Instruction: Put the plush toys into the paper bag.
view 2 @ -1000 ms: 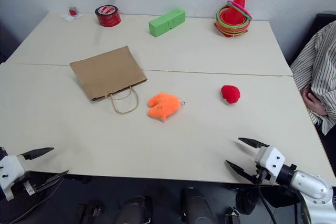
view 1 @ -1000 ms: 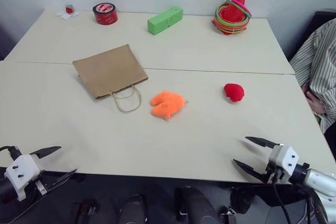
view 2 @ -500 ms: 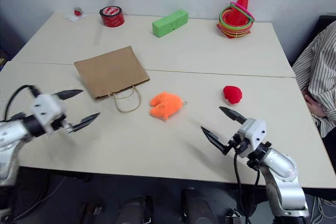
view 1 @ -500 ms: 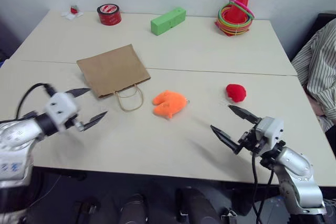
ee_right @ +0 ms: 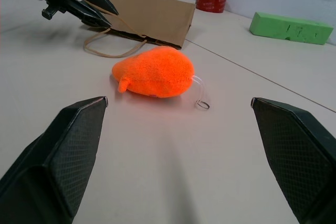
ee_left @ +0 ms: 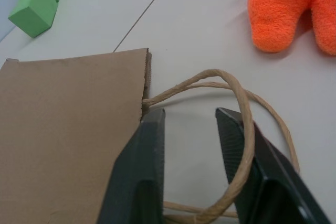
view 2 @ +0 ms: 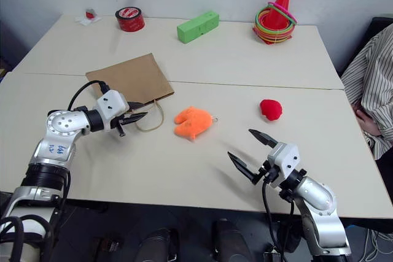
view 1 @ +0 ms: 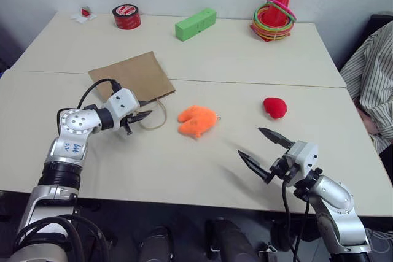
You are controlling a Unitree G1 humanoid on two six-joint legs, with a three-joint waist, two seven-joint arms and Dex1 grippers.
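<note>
Left gripper (ee_left: 186, 124), jaws narrowly parted, straddles paper bag (view 1: 132, 77) handle at its edge; right gripper (view 1: 263, 146) open over bare table (view 1: 184, 164).

seated person (view 1: 374, 78) — cut off

**Open tabletop between the toys, clutter along the far edge**

Bare tabletop (view 1: 202, 170) runs along the near edge, between the lumpy orange plush toy (view 1: 197, 120) and the small red plush toy (view 1: 274, 107). The flat brown paper bag (view 1: 132, 78) occupies the left-centre. A red tape roll (view 1: 126, 16), green block (view 1: 194, 23) and ringed orange cone (view 1: 274, 12) line the far edge.
</note>
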